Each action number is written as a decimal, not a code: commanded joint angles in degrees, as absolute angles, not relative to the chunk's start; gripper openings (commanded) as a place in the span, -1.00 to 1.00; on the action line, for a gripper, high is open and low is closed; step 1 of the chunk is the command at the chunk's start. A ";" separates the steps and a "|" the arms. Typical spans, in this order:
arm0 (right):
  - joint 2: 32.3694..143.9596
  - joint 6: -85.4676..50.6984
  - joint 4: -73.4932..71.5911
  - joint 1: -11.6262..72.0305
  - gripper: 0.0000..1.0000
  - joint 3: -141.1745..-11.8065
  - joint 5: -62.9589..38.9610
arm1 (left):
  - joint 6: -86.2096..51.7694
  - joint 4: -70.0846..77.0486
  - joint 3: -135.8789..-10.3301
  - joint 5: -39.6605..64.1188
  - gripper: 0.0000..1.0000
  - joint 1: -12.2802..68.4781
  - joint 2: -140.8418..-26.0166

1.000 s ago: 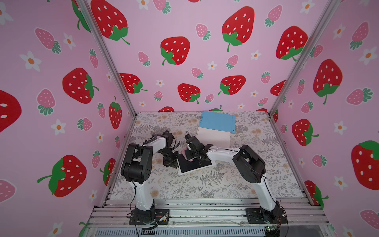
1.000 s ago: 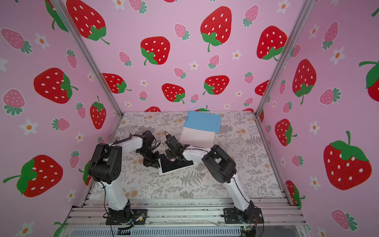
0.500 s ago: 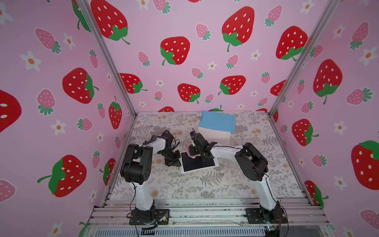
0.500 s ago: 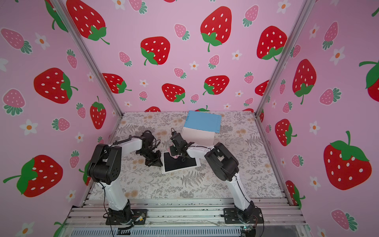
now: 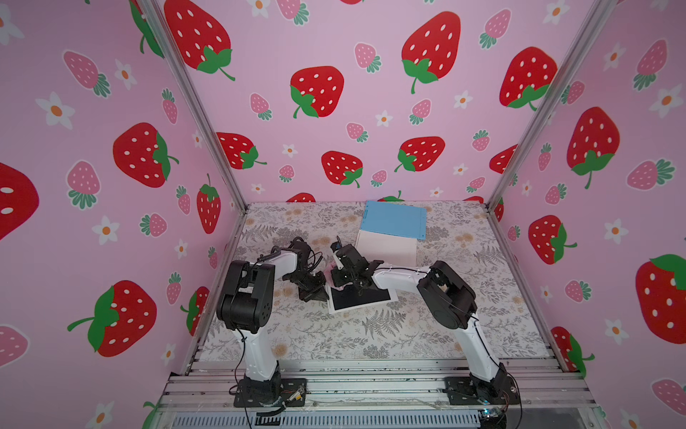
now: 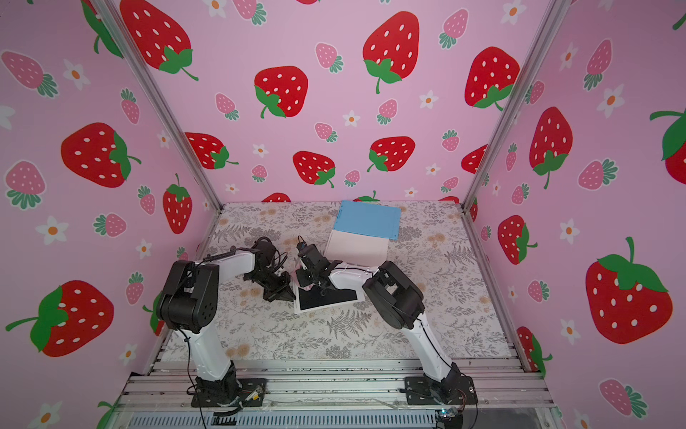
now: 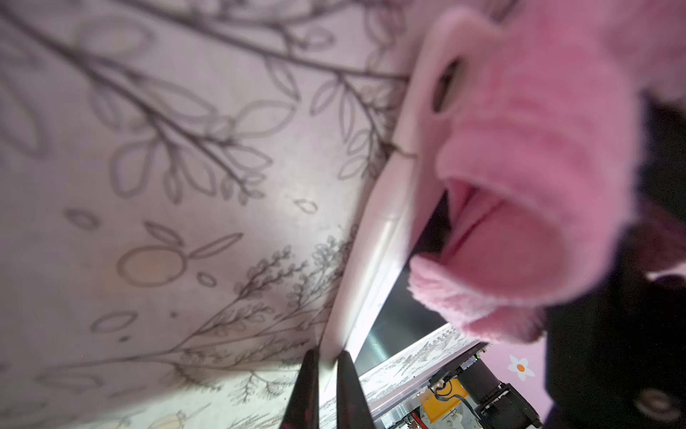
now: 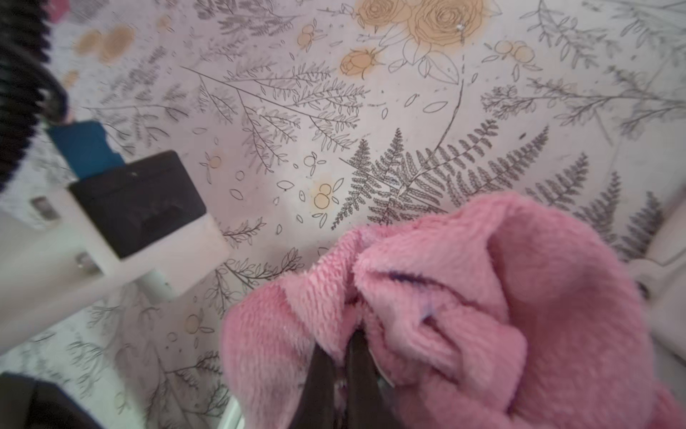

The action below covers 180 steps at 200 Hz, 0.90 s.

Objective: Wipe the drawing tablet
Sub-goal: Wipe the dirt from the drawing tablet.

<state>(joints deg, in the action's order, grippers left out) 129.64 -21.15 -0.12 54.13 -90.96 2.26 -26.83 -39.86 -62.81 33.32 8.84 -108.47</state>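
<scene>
Right gripper (image 8: 336,356) clamped on pink cloth (image 8: 464,297) over tablet's (image 5: 362,299) far-left corner; left gripper (image 7: 328,375) pinches tablet's left edge.

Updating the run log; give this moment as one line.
left gripper: shut on tablet edge | right gripper: shut on pink cloth | cloth at tablet's corner

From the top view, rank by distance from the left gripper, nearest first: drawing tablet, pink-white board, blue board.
1. Drawing tablet: its near-left frame edge is clamped in the left gripper.
2. Pink-white board: farther back, toward the right.
3. Blue board: farthest, by the back wall.
</scene>
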 commanded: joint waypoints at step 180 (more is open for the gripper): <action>119.36 -17.18 0.82 53.36 -1.00 -73.20 5.47 | -31.81 -36.51 -59.85 15.82 -0.82 9.18 -115.66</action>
